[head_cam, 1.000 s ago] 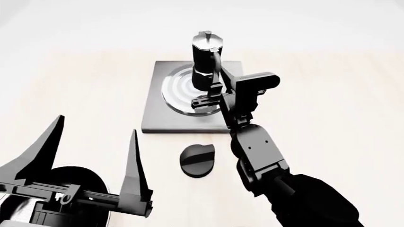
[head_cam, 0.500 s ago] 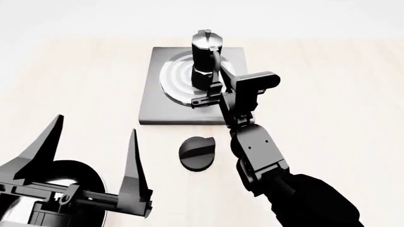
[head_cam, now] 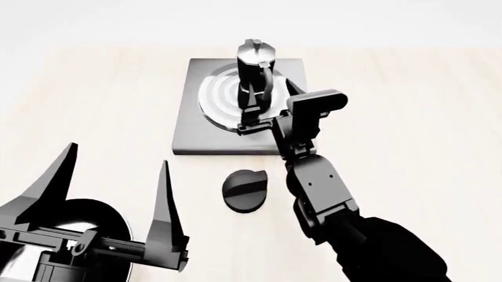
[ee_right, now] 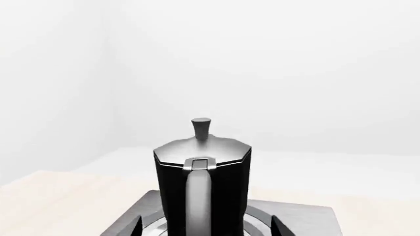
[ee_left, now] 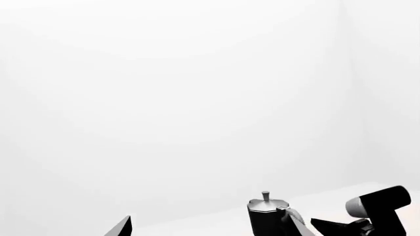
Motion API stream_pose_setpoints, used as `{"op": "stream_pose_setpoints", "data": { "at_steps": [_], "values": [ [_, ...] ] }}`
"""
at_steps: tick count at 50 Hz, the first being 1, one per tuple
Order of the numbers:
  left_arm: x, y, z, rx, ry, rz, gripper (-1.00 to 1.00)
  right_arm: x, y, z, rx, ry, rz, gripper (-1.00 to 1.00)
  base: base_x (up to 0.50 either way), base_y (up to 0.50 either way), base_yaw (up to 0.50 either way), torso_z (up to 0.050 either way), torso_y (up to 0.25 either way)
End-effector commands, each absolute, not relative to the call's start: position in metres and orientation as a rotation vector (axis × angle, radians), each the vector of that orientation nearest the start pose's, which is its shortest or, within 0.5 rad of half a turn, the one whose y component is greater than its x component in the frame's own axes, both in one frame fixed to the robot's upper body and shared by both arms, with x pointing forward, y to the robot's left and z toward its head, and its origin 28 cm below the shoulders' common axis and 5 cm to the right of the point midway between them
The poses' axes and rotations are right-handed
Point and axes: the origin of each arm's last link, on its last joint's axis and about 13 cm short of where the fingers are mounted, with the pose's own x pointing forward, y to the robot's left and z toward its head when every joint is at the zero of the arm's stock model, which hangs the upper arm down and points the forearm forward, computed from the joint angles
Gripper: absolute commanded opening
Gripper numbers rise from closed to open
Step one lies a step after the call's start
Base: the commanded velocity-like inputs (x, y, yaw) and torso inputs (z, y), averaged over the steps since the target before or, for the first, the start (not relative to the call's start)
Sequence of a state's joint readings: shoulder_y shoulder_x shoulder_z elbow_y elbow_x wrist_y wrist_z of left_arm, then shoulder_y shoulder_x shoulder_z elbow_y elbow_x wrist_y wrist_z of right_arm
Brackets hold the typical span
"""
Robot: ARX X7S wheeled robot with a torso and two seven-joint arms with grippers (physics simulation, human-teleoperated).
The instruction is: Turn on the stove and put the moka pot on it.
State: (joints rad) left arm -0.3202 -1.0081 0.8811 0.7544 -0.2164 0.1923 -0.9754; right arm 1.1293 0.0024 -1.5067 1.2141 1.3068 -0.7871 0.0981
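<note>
The stove (head_cam: 196, 126) is a grey slab with a ringed burner (head_cam: 220, 103). On the burner stands the black moka pot (head_cam: 253, 73), upright under its silver lid. My right gripper (head_cam: 269, 98) is open just in front of the pot, one finger to each side of the handle. In the right wrist view the moka pot (ee_right: 202, 182) fills the middle, and the right gripper (ee_right: 206, 226) has its fingertips (ee_right: 135, 225) close by it. The round black knob (head_cam: 246, 189) lies in front of the stove. My left gripper (head_cam: 117, 182) hangs open at lower left, holding nothing.
A black frying pan (head_cam: 106, 226) lies under my left gripper at the near left corner. The left wrist view looks past the left gripper (ee_left: 210, 228) towards the moka pot (ee_left: 266, 219) and the right arm's wrist (ee_left: 384, 204). Pale wooden tabletop (head_cam: 408, 135) surrounds the stove.
My right gripper has opened, its fingers spreading off the moka pot's handle. The pot now stands free on the burner. The left arm has barely moved.
</note>
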Motion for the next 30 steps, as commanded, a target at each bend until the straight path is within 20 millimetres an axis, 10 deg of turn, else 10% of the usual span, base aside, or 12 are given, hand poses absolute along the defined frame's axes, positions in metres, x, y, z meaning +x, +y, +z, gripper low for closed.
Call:
{"op": "stream_pose_setpoints", "data": {
  "at_steps": [1, 30],
  "values": [
    [0.155, 0.22, 0.155, 0.135, -0.664, -0.145, 1.0, 0.399, -0.033, 0.127, 0.065, -0.38, 0.31, 1.0, 0.0, 0.0, 0.0, 0.0, 0.0],
    [0.159, 0.224, 0.167, 0.157, -0.683, -0.123, 1.0, 0.403, -0.026, 0.156, 0.133, -0.528, 0.358, 1.0, 0.0, 0.0, 0.0, 0.0, 0.0]
  ]
}}
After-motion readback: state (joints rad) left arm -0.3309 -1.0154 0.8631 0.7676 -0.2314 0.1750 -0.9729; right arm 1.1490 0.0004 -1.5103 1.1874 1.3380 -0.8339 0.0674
